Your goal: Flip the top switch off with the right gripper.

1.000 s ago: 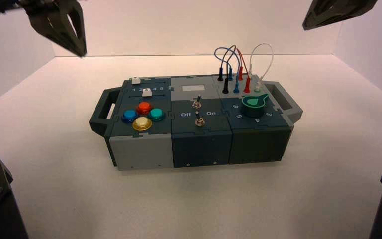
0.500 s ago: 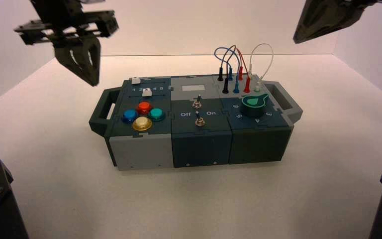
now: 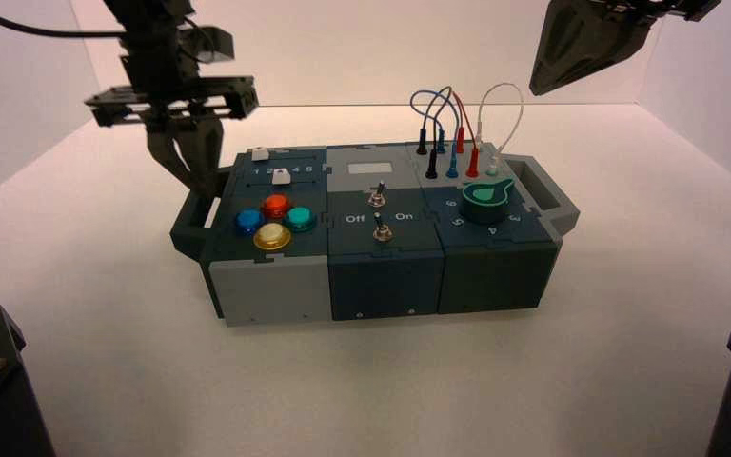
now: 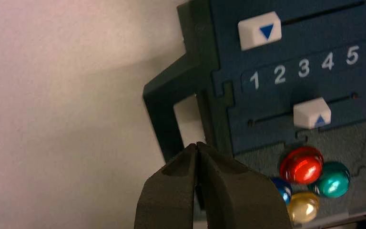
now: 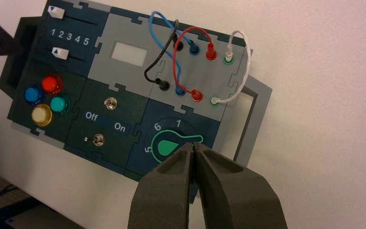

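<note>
Right wrist view shows the right gripper with its fingers pressed together, holding nothing, hanging high above the box's right end, well apart from the top switch. That switch stands mid-box, just behind the Off/On lettering, with open room all around. At the box's left edge, the left gripper, also pinched closed and empty, hovers by the left handle.

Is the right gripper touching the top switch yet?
No, in the high view the right gripper hangs high above the box's right end, well clear of the top switch.
</note>
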Tool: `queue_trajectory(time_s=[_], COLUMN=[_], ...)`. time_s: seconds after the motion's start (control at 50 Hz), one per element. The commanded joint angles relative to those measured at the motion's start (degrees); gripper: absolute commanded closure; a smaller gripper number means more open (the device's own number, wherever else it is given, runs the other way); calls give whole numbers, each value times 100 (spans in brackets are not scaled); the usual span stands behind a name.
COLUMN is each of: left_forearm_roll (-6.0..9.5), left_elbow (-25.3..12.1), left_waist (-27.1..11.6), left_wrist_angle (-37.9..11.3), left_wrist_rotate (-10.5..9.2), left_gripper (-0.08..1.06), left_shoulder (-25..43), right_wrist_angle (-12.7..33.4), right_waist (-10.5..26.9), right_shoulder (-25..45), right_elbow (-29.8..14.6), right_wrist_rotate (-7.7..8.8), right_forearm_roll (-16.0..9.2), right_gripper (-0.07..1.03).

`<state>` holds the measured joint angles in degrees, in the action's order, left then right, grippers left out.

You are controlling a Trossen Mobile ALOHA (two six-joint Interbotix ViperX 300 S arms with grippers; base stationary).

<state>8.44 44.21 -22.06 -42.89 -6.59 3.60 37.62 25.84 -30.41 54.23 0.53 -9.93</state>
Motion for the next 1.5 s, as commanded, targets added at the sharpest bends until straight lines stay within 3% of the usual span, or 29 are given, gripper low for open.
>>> queue_trajectory(time_s=[0.02,0.28,0.44,0.84,1.5], left_forearm_roll=[-26,-26,-26,-26,-35], left_elbow=[-185,-387,-475,-475,-492], left_waist=[9,9,9,0,-88], left_wrist_angle=[44,53,18,18,26], left_wrist_rotate=[18,26,26,70,105], left_gripper=[101,101,101,101,101], left_shoulder=[105,457,615,668,773], right_wrist_angle=[-9,0,53,-70,-396], right_waist=[26,26,62,598,932], right_shoulder=[0,141,466,1222,2285], right_elbow=[-185,-167,-149,-466,-721], right_wrist_rotate=[0,-26,-26,-123,-114], right_forearm_roll=[-35,-255,-624,-1028,-1230], right_gripper=[99,99,99,99,99])
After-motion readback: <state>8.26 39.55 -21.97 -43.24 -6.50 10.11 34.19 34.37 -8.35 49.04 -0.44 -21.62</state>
